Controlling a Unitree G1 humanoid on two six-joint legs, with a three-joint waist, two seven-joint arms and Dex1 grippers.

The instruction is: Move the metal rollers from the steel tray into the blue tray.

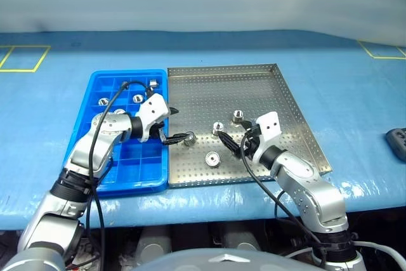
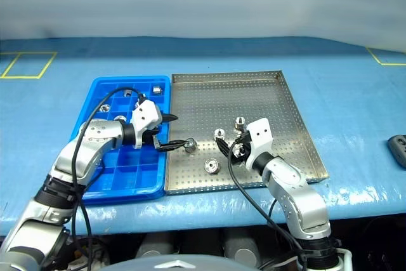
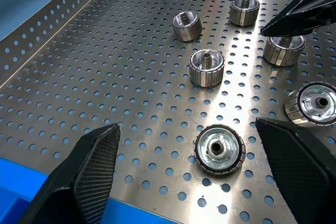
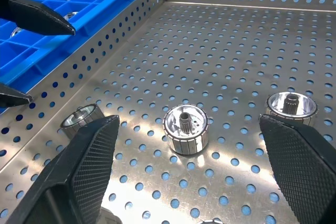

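Observation:
The steel tray (image 1: 288, 103) lies on the blue table, with the blue tray (image 1: 130, 172) against its left rim. Several metal rollers stand on the steel tray's near half. One roller (image 1: 189, 138) is just inside the left rim, and two more (image 1: 217, 127) (image 1: 212, 158) are nearby. My left gripper (image 1: 178, 124) reaches over that rim, open, with the nearest roller (image 3: 219, 149) low between its fingers (image 3: 89, 166), untouched. My right gripper (image 1: 233, 139) hovers open over the tray's near middle, facing a roller (image 4: 185, 128). Several rollers (image 1: 137, 98) sit in the blue tray's far compartments.
A dark device (image 1: 397, 142) lies near the table's right edge. Yellow tape outlines (image 1: 25, 58) mark the blue table cover at the far left and far right. The two grippers point toward each other, a short gap apart.

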